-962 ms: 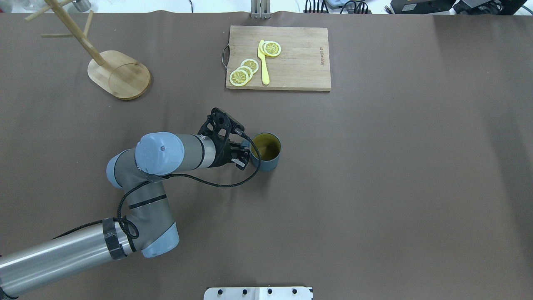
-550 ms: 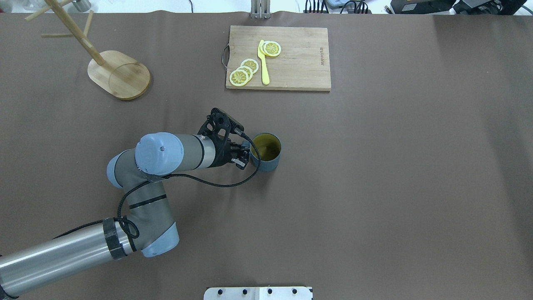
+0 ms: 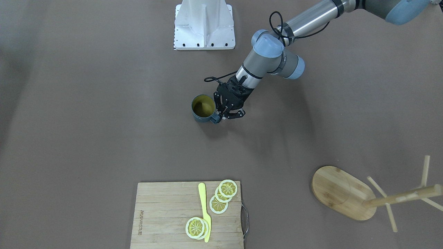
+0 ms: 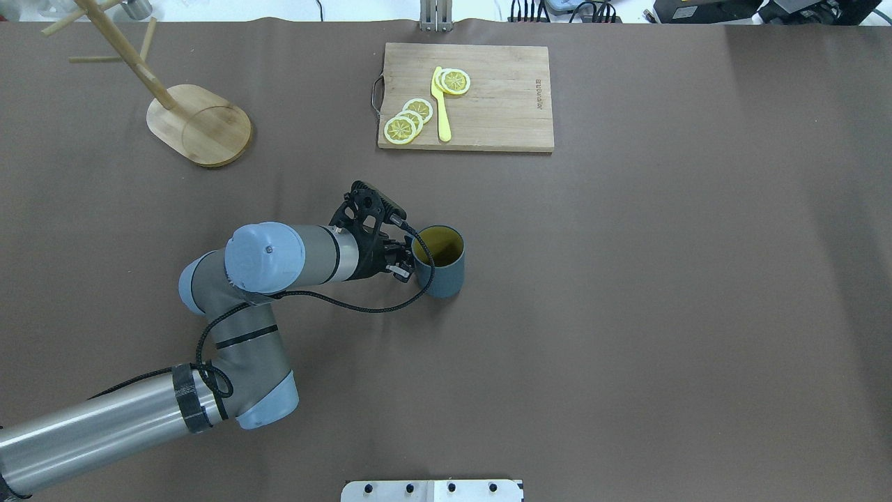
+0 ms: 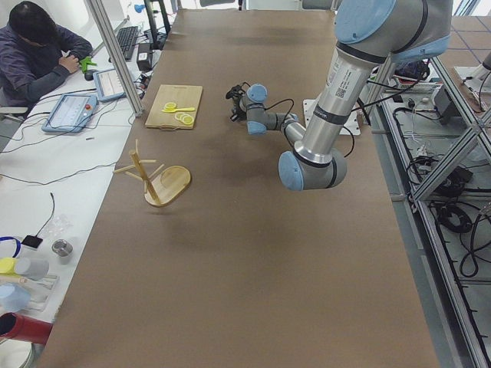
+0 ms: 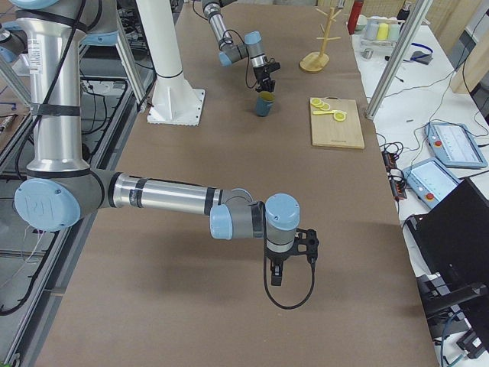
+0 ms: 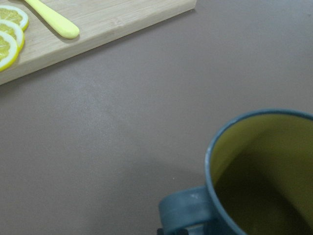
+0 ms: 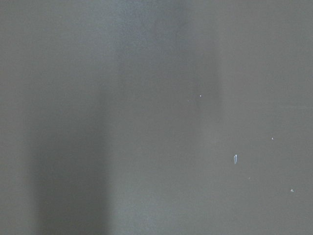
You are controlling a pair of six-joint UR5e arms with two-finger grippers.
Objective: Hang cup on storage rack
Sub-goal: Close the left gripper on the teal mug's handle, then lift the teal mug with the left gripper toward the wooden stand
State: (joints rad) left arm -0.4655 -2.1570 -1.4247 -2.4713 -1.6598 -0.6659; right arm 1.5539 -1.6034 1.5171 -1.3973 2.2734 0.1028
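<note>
Handle of cup (image 3: 202,108), hidden overhead, shows front-on pinched in left tool (image 3: 219,117).

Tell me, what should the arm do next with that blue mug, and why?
Probably lift the cup well clear of the table: the left gripper looks closed on its handle, and the storage rack stands far off with its pegs high up its post.
</note>
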